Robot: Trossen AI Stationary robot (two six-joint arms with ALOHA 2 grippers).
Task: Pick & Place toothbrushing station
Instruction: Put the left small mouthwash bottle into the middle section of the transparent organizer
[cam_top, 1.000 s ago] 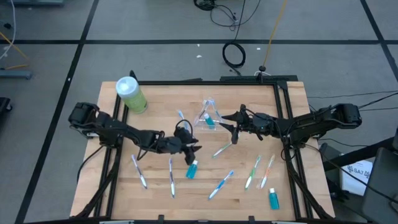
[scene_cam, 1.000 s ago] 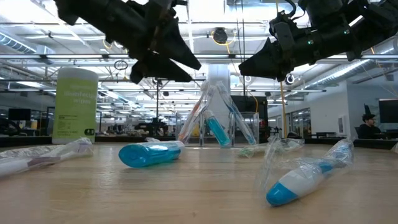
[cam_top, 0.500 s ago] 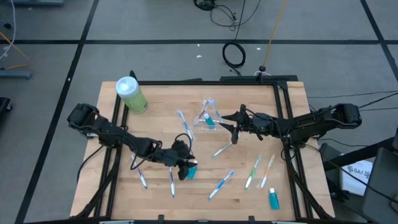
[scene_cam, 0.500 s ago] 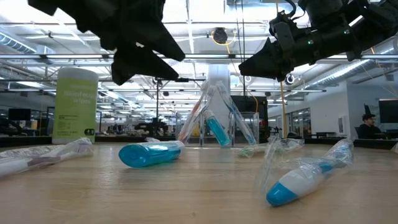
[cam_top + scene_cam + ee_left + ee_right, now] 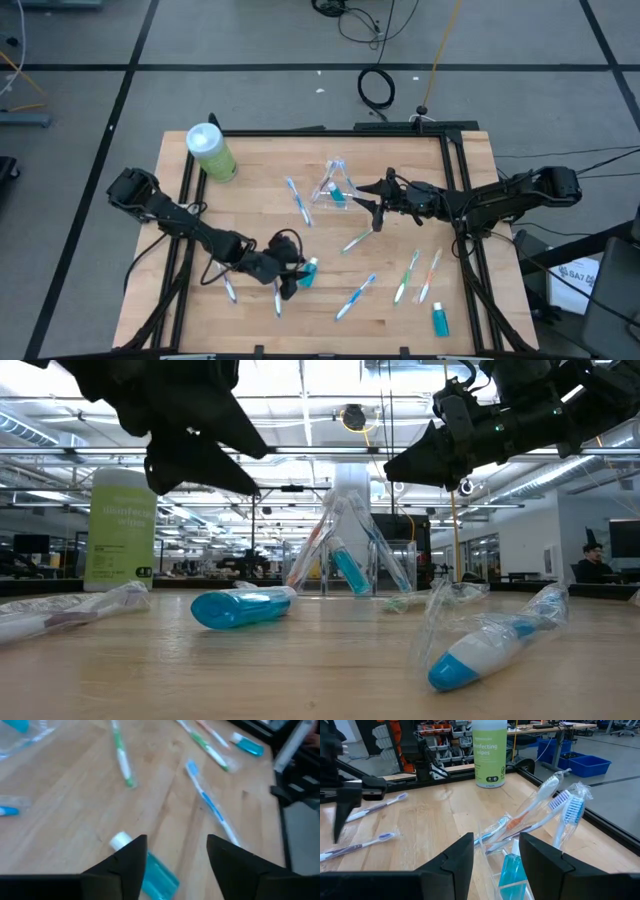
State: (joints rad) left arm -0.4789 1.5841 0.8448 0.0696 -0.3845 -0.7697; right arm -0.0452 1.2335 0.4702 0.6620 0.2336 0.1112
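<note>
**Toothbrushing station: holder part-filled, left tool over a teal tube**

The toothbrushing station centres on a small clear plastic holder [image 5: 334,190] standing near the middle of the worktop [image 5: 260,200], toward its far side. In it we see a teal tube [image 5: 512,870] and several brushes leaning out, among them a white toothbrush [image 5: 540,795] and a blue-bristled toothbrush [image 5: 572,810]. Around the holder the remaining pieces lie scattered flat on the wood: a blue toothbrush [image 5: 297,200] just to its left, a green toothbrush [image 5: 357,241] in front of it, a long blue toothbrush [image 5: 355,296] nearer the front edge, and a green-and-orange pair [image 5: 418,276] to the right. A second teal tube [image 5: 439,319] lies at the front right corner, well apart from the rest.

A third teal tube with a white cap [image 5: 308,272] lies left of centre near the front. We see the left tool [image 5: 287,282] hanging right over it, its fingers [image 5: 127,865] apart and empty, the tube showing between and below them without touching. Two purple-tipped toothbrushes [image 5: 228,285] lie beside that arm.

The right tool [image 5: 376,204] hovers just right of the holder, above the worktop, its fingers [image 5: 460,855] partly spread with nothing between them.

At the far left corner stands a green wipes canister [image 5: 211,152].
</note>
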